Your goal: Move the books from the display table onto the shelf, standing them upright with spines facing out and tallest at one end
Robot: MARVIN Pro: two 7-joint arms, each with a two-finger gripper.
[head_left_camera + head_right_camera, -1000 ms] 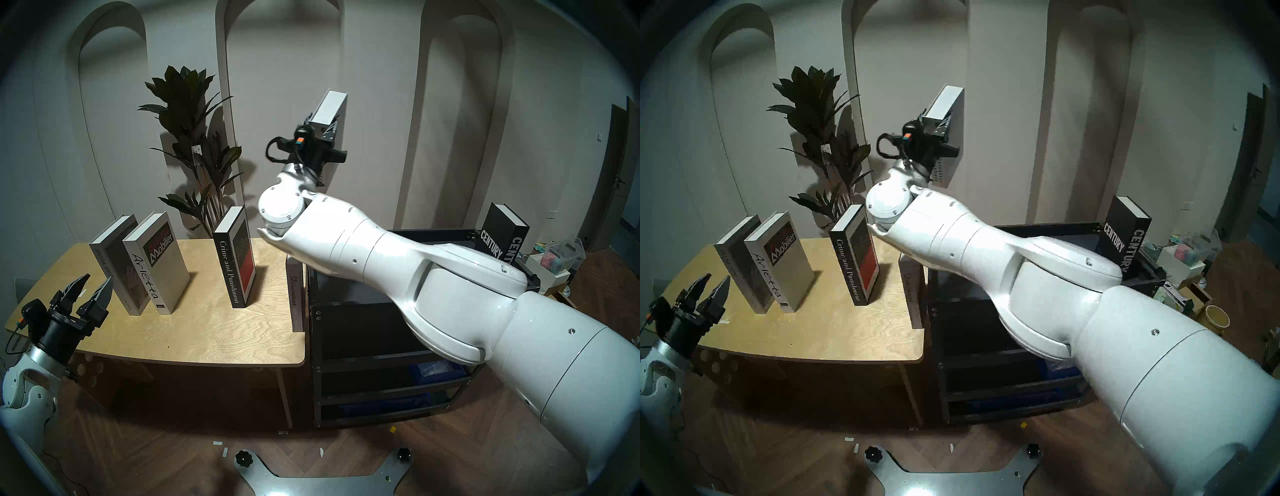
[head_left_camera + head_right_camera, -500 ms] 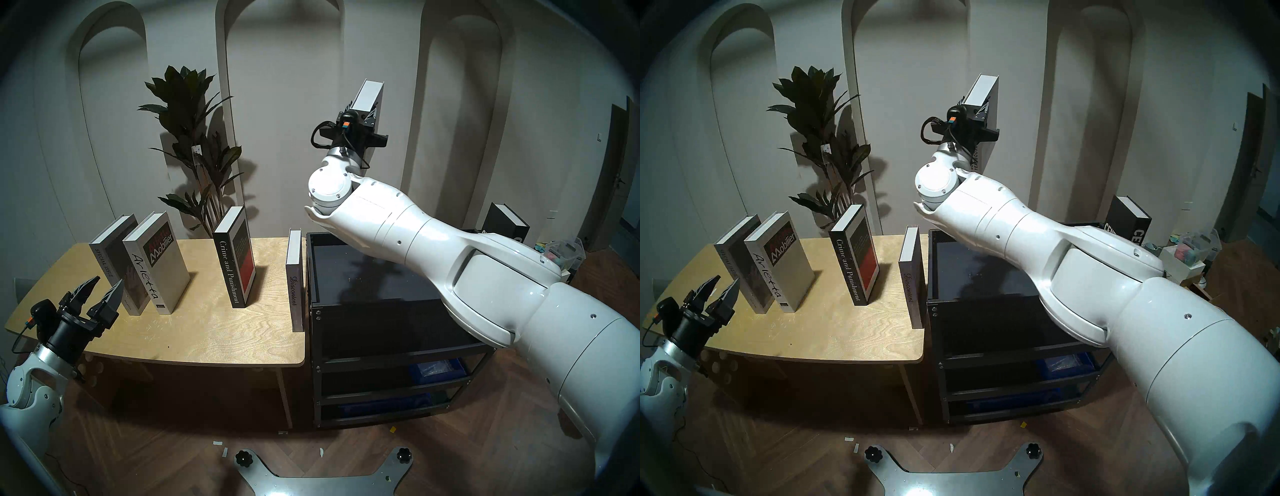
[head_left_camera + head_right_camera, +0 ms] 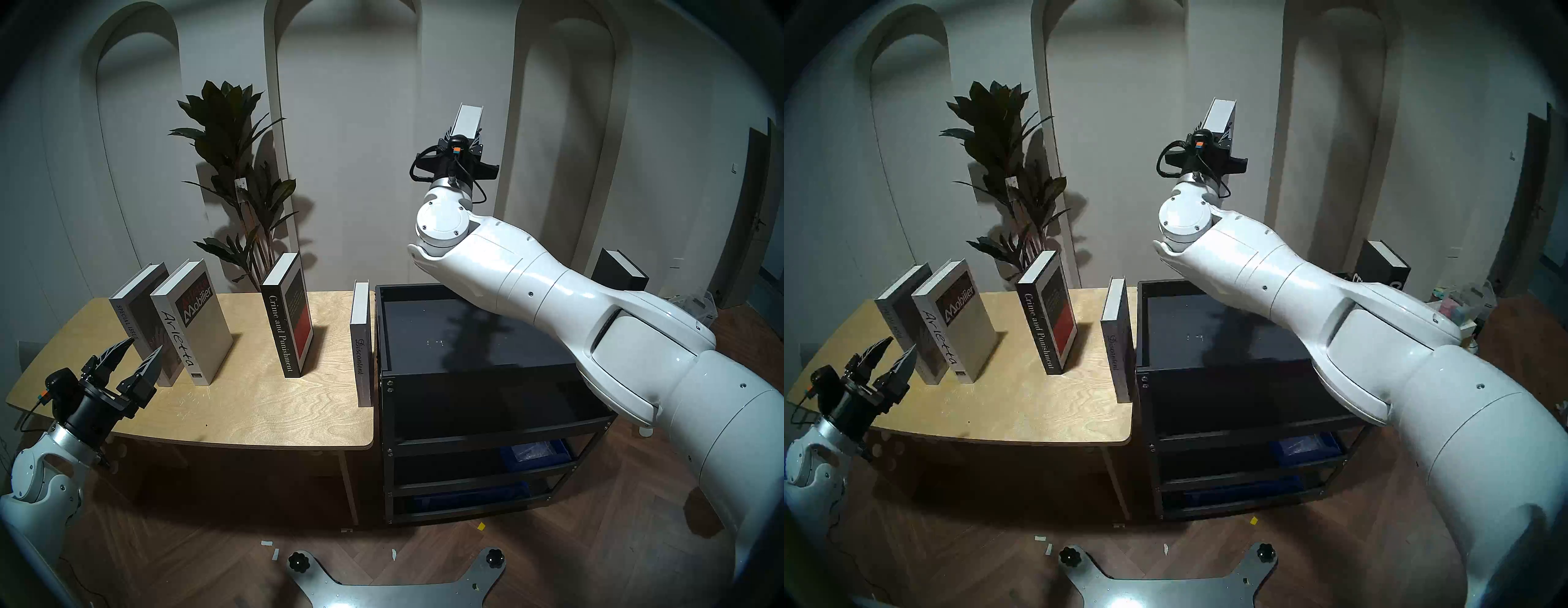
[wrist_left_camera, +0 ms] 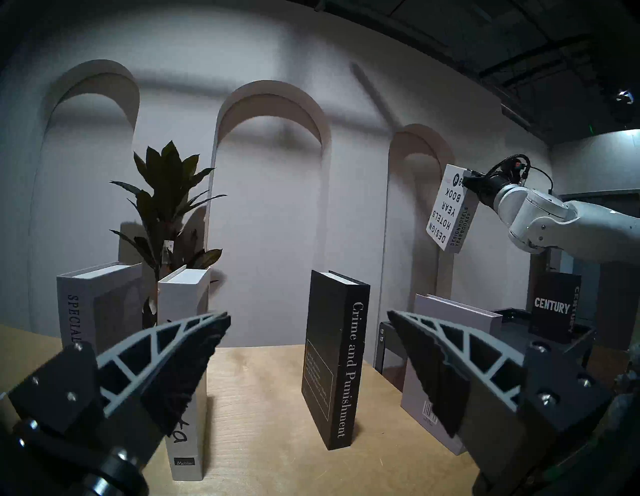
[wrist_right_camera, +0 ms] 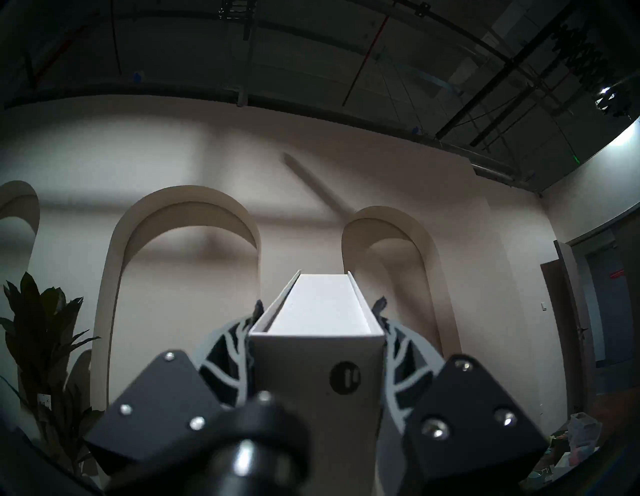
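My right gripper [image 3: 464, 135] is shut on a white book [image 3: 468, 116], lifted high over the back of the black shelf [image 3: 445, 335]. In the left wrist view the book [image 4: 450, 207] reads DESIGN HOTELS YEAR BOOK and hangs tilted. On the plywood display table [image 3: 254, 407] stand the books SPECIAL ISSUE [image 3: 131, 305], Arietta [image 3: 191, 322], Crime and Punishment [image 3: 288, 314] and Discontent [image 3: 360, 344]. The black CENTURY book [image 3: 623, 271] stands at the shelf's far right, partly behind my arm. My left gripper [image 3: 142, 348] hovers open and empty just in front of SPECIAL ISSUE.
A tall potted plant [image 3: 237, 170] stands behind the table against the arched wall. The shelf's lower tiers hold blue bins [image 3: 539, 452]. Boxes and clutter [image 3: 695, 305] sit on the floor at the right. My base plate [image 3: 394, 590] lies in front.
My right arm has swung right with the white book, from above the table's right end to above the shelf. The left gripper has crept forward and right towards SPECIAL ISSUE.
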